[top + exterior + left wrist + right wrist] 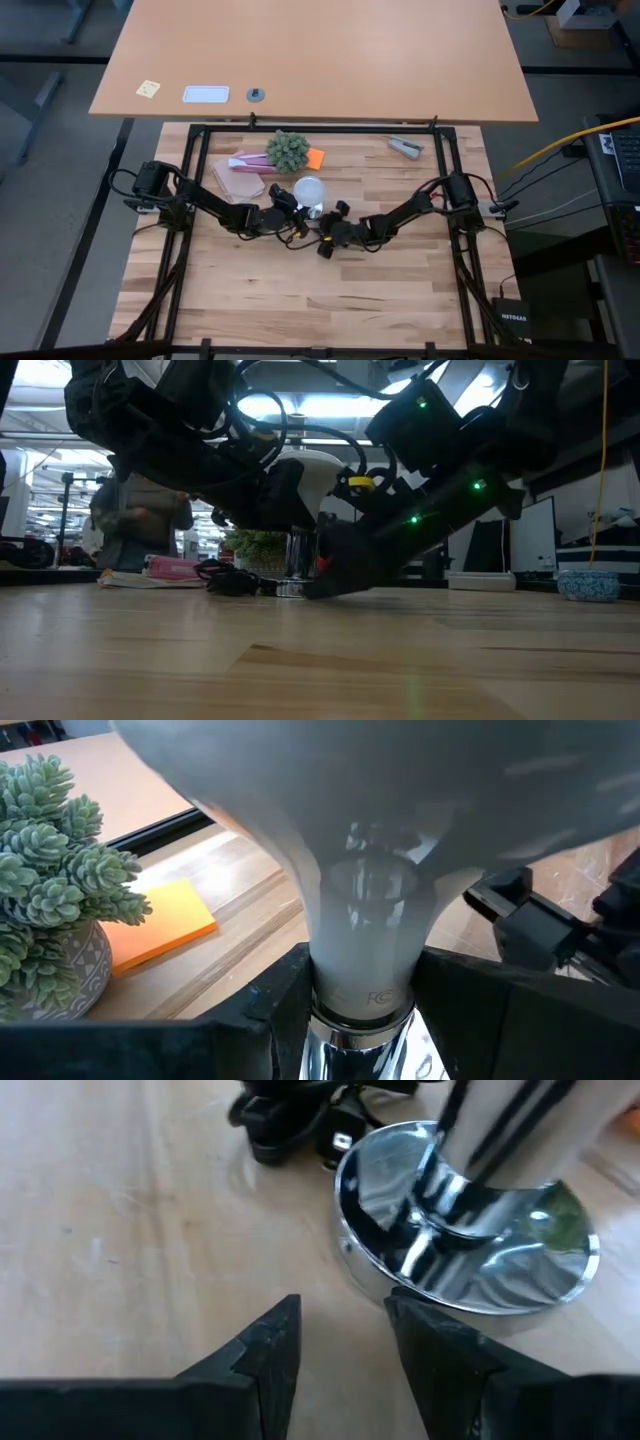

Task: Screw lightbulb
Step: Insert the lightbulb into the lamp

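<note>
The frosted white lightbulb (310,188) stands upright at the table's middle, its metal base down in the chrome socket stem (350,1055), which rises from a round chrome base disc (470,1260) on the table. My left gripper (365,1005) is shut on the bulb, and also shows in the high view (296,204). My right gripper (340,1330) is low at the table just beside the disc, its fingers a narrow gap apart with nothing between them. It also shows in the high view (328,242). My left gripper pinches the bulb's narrow neck (365,970), just above its metal base, between its two fingers. The fingers come level from the table's left side, one on each side of the neck. The bulb stands upright on the socket stem. My right gripper: one fingertip (405,1315) is right at the disc's rim; whether it touches, I cannot tell.
A potted succulent (288,150), an orange note pad (316,157) and pink packets (240,170) lie just behind the bulb. A grey tool (405,147) lies at the far right. The socket's black cord (290,1120) is bunched beside the disc. A person (140,520) sits beyond the table.
</note>
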`<state>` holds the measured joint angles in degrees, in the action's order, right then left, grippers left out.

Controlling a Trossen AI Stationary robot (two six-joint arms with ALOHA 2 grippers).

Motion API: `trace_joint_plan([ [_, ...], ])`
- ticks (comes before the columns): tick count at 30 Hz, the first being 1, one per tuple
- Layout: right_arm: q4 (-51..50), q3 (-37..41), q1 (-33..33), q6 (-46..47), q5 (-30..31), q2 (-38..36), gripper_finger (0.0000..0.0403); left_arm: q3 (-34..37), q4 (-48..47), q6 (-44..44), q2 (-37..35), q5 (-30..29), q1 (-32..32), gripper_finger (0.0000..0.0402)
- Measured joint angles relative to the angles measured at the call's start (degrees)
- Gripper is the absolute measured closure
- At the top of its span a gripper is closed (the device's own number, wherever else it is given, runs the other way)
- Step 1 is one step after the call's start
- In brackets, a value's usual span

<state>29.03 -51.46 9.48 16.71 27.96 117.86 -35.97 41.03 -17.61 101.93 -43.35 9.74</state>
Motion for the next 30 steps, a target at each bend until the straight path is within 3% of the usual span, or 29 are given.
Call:
trace_joint_plan([
  [7,-0.6,0.1,0.1,2.5,4.5,0.0,0.0235,0.0,-0.1,0.0,0.0,-0.2,0.0,0.0251],
  [17,-2.1,0.2,-0.1,2.3,17.2,0.2,0.0235,0.0,-0.2,0.0,0.0,-0.9,0.0,0.0251],
  [30,-7.3,0.2,0.3,2.3,18.3,-1.7,0.0235,0.0,-0.2,-0.1,0.0,-0.4,0.0,0.0251],
])
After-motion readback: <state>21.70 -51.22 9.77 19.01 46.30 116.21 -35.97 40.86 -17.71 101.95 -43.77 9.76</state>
